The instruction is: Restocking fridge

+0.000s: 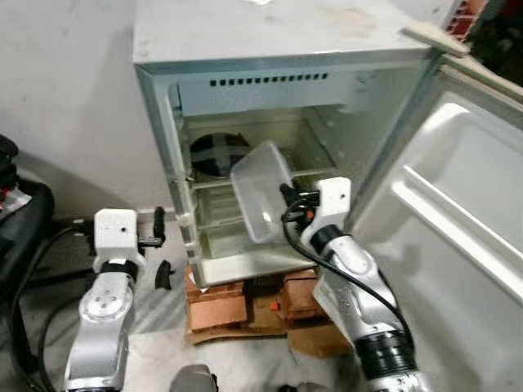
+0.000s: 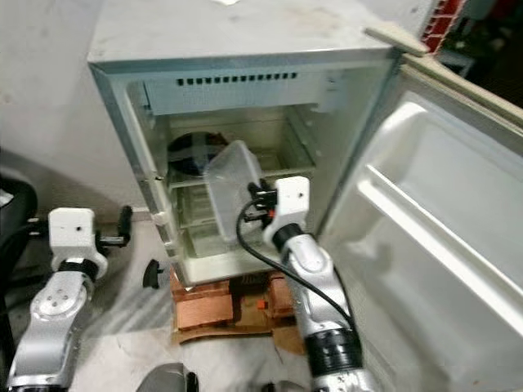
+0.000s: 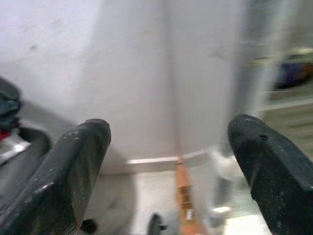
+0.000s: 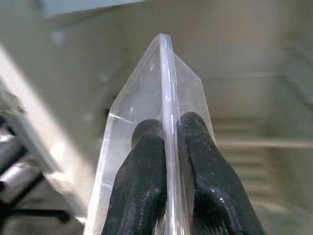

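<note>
I am on the putting-in step. My right gripper [image 4: 168,147] pinches the rim of a clear plastic tub [image 1: 263,189], fingers pressed tight on it. The tub is tilted, right in front of the open mini fridge [image 1: 245,49], level with the middle shelf [image 1: 214,184]. A dark round thing sits at the back of that shelf. My left gripper [image 3: 168,161] is spread wide beside the fridge, holding nothing. Next, I think I must level the tub and slide it in.
</note>
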`<state>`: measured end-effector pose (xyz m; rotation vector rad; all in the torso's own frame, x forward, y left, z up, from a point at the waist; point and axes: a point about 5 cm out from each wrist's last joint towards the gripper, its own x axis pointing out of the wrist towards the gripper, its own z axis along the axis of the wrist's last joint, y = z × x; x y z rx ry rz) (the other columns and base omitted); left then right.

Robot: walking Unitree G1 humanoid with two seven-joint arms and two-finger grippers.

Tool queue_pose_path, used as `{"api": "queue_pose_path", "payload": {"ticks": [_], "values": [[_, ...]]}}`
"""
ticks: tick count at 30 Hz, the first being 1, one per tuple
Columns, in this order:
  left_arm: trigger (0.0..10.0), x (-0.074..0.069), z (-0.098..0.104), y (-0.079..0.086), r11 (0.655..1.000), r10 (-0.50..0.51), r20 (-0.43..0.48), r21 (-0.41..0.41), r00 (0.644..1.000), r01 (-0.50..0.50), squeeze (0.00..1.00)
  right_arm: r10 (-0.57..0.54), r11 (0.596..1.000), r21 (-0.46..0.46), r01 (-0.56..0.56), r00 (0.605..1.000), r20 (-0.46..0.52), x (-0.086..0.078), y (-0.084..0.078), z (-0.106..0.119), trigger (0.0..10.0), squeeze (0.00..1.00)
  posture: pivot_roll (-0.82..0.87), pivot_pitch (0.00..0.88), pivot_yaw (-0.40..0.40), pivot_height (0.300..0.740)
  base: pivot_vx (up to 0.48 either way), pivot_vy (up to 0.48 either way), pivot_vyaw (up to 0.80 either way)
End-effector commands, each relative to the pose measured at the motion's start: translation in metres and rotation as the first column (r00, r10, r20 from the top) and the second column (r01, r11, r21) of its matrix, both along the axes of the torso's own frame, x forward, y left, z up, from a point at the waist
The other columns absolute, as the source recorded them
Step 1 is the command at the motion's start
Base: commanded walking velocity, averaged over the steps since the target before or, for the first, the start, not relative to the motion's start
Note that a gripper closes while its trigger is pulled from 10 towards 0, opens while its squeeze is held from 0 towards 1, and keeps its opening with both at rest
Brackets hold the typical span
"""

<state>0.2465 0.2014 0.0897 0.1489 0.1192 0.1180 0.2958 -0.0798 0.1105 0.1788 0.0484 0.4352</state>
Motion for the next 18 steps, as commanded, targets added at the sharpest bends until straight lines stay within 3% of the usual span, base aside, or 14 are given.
{"api": "queue_pose_path", "payload": {"ticks": [1,3,11,18], "values": [[10.0,0.002,0.004,-0.007,1.0,-0.023,0.012,-0.005,1.0,0.023,0.0,-0.024,1.0,-0.014,0.024,1.0,-0.008,0.001,-0.009,-0.002,10.0,0.0,0.09,0.053,-0.047,0.74,0.307,0.322,0.0],[10.0,0.001,0.003,-0.007,1.0,-0.021,0.006,-0.006,1.0,0.021,0.0,-0.027,1.0,-0.014,0.027,1.0,-0.006,0.001,-0.01,-0.002,10.0,0.0,0.09,0.053,-0.047,0.74,0.289,0.304,0.0],[10.0,-0.002,-0.008,-0.016,0.996,-0.089,-0.058,-0.018,0.994,0.088,0.0,-0.055,0.998,-0.017,0.055,0.998,0.003,0.004,-0.013,0.0,10.0,0.0,0.09,0.054,-0.048,0.74,0.0,0.0,0.0],[10.0,-0.004,-0.006,-0.019,0.992,-0.123,-0.063,-0.014,0.99,0.122,0.0,-0.115,0.993,-0.026,0.115,0.993,0.008,0.008,-0.02,0.0,10.0,0.0,0.1,0.061,-0.05,0.74,0.0,0.0,0.0]]}}
